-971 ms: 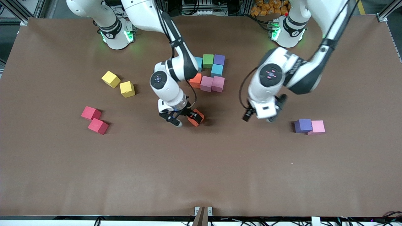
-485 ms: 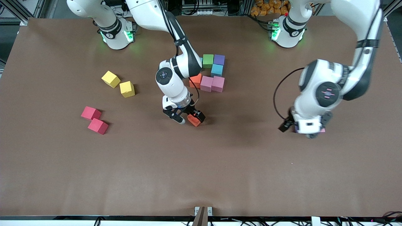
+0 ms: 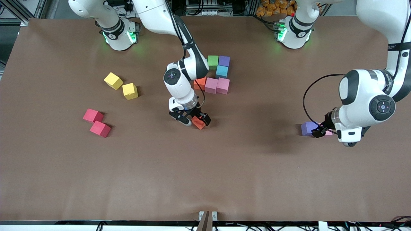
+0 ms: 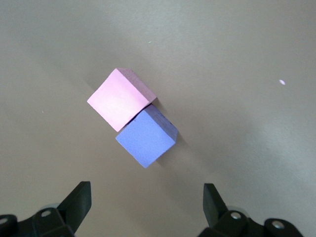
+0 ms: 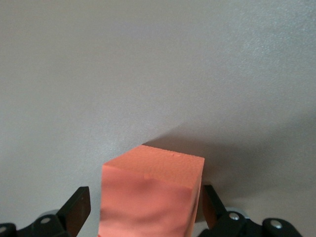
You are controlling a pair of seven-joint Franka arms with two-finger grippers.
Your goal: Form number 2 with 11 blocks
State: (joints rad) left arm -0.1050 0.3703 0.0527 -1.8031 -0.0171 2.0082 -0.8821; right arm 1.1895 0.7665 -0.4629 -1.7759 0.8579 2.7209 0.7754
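Note:
Part of the number 2 lies mid-table: a green block (image 3: 212, 62), a purple block (image 3: 224, 60), a cyan block (image 3: 221, 71), an orange block (image 3: 199, 83) and two pink blocks (image 3: 217, 85). Nearer the front camera, a second orange block (image 3: 198, 123) rests on the table, with my right gripper (image 3: 195, 121) open astride it; its fingers (image 5: 79, 207) flank the block (image 5: 148, 197). My left gripper (image 4: 146, 207) hangs open above the table beside a touching purple block (image 4: 146, 138) and pink block (image 4: 121, 98), at the left arm's end. Two pink-red blocks (image 3: 93, 115) (image 3: 100, 129) lie toward the right arm's end.
Two yellow cubes (image 3: 113, 80) (image 3: 129, 91) sit toward the right arm's end of the brown table (image 3: 205, 179). The right arm's forearm reaches over the block cluster and hides part of it.
The left arm has swung from mid-table out to the purple and pink pair at its own end. The right gripper has sunk lower around the orange block.

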